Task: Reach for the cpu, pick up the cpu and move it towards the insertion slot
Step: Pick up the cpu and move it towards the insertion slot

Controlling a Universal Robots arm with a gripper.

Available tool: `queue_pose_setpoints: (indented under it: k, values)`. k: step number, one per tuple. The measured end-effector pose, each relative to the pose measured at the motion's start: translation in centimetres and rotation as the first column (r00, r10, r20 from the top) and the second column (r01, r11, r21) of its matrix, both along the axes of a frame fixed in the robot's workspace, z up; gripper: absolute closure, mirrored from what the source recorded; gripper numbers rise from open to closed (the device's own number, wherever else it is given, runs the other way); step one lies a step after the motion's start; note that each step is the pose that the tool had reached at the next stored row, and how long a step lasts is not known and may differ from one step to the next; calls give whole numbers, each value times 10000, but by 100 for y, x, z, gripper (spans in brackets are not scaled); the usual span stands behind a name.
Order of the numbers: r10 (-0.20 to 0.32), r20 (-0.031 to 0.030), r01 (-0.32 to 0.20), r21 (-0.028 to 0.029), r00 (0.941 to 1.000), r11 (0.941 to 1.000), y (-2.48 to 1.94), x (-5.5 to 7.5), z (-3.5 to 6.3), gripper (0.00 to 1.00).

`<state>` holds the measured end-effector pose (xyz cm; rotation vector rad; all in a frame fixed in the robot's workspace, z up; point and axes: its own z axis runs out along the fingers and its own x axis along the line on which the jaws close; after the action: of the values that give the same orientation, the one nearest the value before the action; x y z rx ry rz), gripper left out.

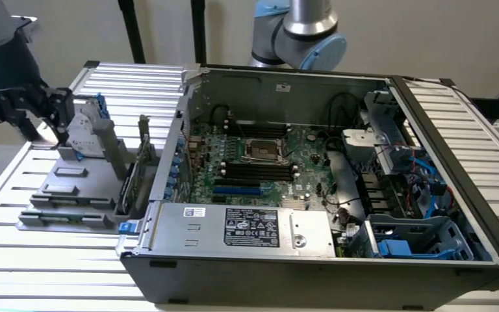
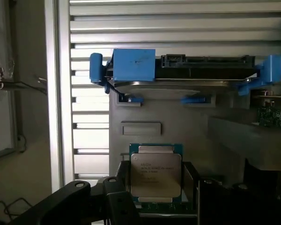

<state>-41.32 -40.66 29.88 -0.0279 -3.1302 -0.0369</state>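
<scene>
Cpu (image 2: 155, 172): held up in the gripper, above the grey stand (image 2: 168, 117). Its side edges are crowded by dark gripper parts and its print is illegible.
Gripper (image 2: 161, 204): jaws closed on the cpu's side edges, holding it.
Hard drive (image 2: 201, 63): upright, near the cpu.
Insertion slot (image 1: 265, 151): well apart, inside the case (image 1: 319, 273), open from above.

A pale slatted metal table (image 1: 24, 260) is carrying everything, its ribs running out beneath my claw (image 1: 41, 127). Directly below my claw a grey parts stand (image 1: 67, 198) is sitting on the slats. Just beyond it, farther from my claw, an open computer case (image 1: 319, 276) is resting on the same table.
</scene>
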Motion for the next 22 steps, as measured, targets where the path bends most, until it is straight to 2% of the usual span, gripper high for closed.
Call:
queue_pose_setpoints:
  k: [6,15,22]
  values:
    - [0,-82,0,2,10000,10000,0,267,237,45]
    - [4,-154,-4,15,9999,10000,0,675,432,45]
    - [5,-193,-4,56,9998,10000,0,994,618,45]
